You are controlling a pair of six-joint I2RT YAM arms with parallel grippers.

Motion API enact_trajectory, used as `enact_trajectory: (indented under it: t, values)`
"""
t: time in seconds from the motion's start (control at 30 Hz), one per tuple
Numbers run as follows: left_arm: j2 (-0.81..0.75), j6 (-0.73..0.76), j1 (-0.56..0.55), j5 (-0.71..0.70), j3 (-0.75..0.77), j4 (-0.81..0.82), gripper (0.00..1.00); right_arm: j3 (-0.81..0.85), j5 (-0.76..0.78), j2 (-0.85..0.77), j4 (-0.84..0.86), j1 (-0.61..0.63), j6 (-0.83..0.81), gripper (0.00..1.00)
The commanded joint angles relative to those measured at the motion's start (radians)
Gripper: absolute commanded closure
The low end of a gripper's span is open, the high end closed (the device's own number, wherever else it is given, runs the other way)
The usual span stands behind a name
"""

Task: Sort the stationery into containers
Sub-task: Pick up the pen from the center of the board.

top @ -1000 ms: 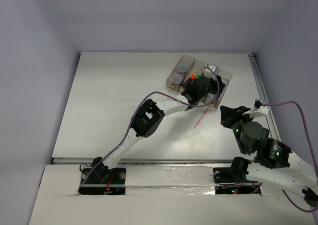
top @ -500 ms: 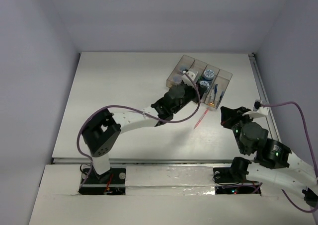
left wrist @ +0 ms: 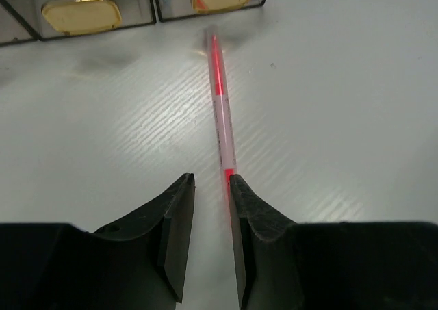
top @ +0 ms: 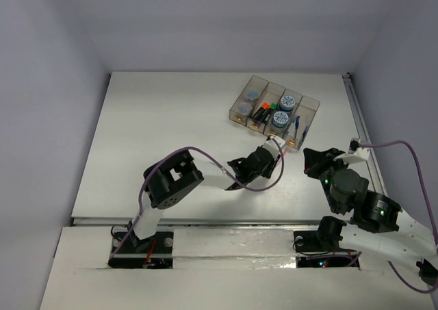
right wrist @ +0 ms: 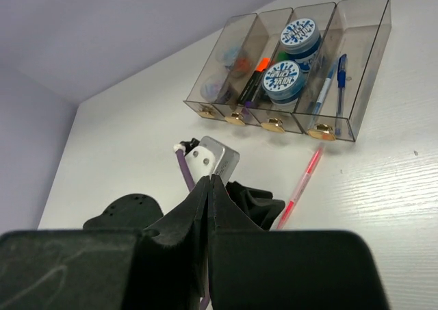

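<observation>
Slim translucent red pen (left wrist: 220,111) is lying on ridged white table (left wrist: 342,118) just before smoky plastic containers (right wrist: 373,63) holding round rolls (right wrist: 286,77). Left gripper (left wrist: 212,187) jaws are sitting narrowly spread at its tip, right gripper (right wrist: 211,187) jaws pressed together.

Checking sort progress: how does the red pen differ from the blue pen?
The red pen lies on the table, unsorted; the blue pen lies inside the end bin. Red pen's barrel is red, blue pen's blue. Both are thin pens.
</observation>
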Motion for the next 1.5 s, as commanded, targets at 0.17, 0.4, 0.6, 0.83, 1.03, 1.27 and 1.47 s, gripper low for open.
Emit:
enact_trajectory:
  t: [0.17, 0.4, 0.6, 0.83, 1.03, 1.27, 1.47]
  values:
    - [0.070, 0.036, 0.002, -0.011, 0.149, -0.005, 0.77, -0.002, -0.003, -0.009, 0.008, 0.005, 0.009, 1.00]
    - [0.144, 0.048, 0.002, -0.023, 0.204, -0.053, 0.82, -0.008, -0.002, 0.000, 0.039, 0.005, -0.006, 1.00]
    - [0.173, 0.057, 0.002, -0.037, 0.229, -0.073, 0.84, -0.015, -0.011, 0.005, 0.059, 0.005, -0.011, 1.00]
    - [0.090, 0.042, -0.008, -0.092, 0.136, -0.058, 1.00, -0.014, -0.006, 0.011, 0.057, 0.005, -0.005, 1.00]
    - [-0.187, -0.044, -0.008, -0.071, -0.102, 0.048, 1.00, -0.016, 0.015, 0.040, 0.141, 0.005, -0.110, 1.00]
    - [-0.289, -0.071, -0.008, -0.011, -0.066, 0.137, 1.00, 0.084, 0.090, 0.053, 0.218, 0.005, -0.295, 1.00]
    - [-0.123, -0.107, 0.059, 0.107, 0.224, 0.116, 1.00, 0.101, 0.090, -0.055, 0.211, 0.005, -0.306, 1.00]
